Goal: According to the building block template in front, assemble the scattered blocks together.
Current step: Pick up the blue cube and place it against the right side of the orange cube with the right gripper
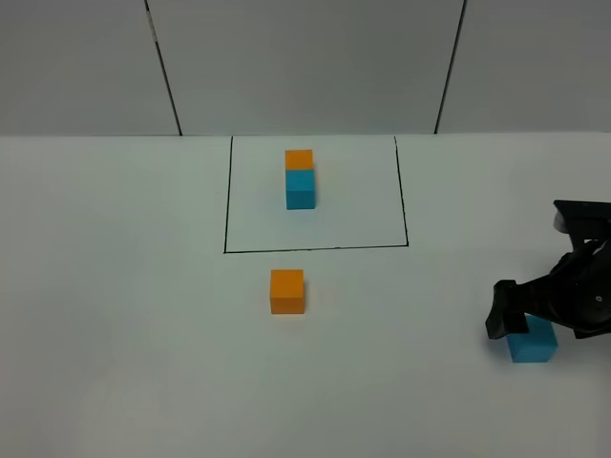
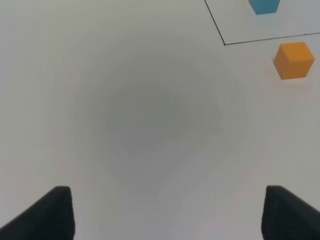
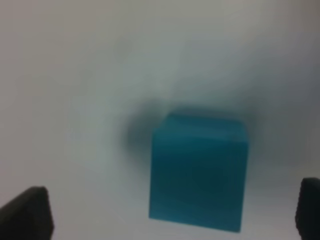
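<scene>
1. The building block template [image 1: 300, 178], an orange cube joined to a cyan-blue one, sits inside a black-outlined rectangle [image 1: 315, 249] on the white table [image 1: 115, 286].
2. The loose orange block [image 1: 287, 291] rests just outside the rectangle's near line, in front of the template.
3. The loose blue block [image 1: 535, 348] lies well apart at the table's right side, partly beneath the right gripper [image 3: 167, 215].
4. That gripper's fingers stand wide apart, one on either side of the blue block (the wrist view is too blurred to judge contact).
5. The left gripper [image 2: 170, 215] hangs over bare table, fingers spread, holding nothing.
</scene>
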Robot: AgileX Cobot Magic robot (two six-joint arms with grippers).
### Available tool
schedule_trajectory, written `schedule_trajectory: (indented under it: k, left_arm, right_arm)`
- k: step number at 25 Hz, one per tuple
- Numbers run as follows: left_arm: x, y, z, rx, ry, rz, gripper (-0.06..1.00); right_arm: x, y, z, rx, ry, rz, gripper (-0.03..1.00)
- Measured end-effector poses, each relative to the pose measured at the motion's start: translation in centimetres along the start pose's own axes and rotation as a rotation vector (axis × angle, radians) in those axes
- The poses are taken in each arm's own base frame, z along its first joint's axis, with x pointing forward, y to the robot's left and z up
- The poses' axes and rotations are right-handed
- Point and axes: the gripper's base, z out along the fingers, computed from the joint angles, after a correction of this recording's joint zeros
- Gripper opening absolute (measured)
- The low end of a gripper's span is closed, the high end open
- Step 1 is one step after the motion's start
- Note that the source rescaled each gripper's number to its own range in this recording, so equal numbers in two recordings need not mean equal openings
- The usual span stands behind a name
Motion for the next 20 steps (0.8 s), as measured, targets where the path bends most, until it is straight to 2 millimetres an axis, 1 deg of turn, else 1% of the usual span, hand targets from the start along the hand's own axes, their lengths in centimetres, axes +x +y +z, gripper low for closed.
schedule_trajectory:
  k: [4,11,13,14,16,17,18,19,20]
  left_arm:
    - [0.0,0.0,0.0,0.0,0.0,-0.001,0.72]
    - [0.0,0.0,0.0,0.0,0.0,-0.001,0.72]
    - [0.0,0.0,0.0,0.0,0.0,-0.001,0.72]
    - [0.0,0.0,0.0,0.0,0.0,-0.001,0.72]
    - [0.0,0.0,0.0,0.0,0.0,-0.001,0.72]
    - [0.0,0.0,0.0,0.0,0.0,-0.001,0.72]
    - [0.0,0.0,0.0,0.0,0.0,-0.001,0.72]
    - [0.0,0.0,0.0,0.0,0.0,-0.001,0.72]
    - [0.0,0.0,0.0,0.0,0.0,-0.001,0.72]
  right_arm:
    - [-0.1,0.4,1.1,0.006,0.0,-0.009,1.0]
    - [-0.2,0.0,2.6,0.019,0.002,0.012,1.0]
    - [-0.2,-0.1,3.0,0.02,0.014,0.021,0.97]
    - [-0.1,-0.1,3.1,0.021,0.015,0.029,0.92]
    - [-0.1,-0.1,3.2,0.022,0.016,0.041,0.74]
    - [-0.2,-0.1,3.2,0.022,0.014,0.05,0.57]
    - [-0.2,-0.1,3.2,0.022,0.014,0.062,0.37]
    - [-0.2,-0.1,3.2,0.022,0.012,0.078,0.13]
    - [-0.2,-0.1,3.2,0.024,0.009,0.093,0.0]
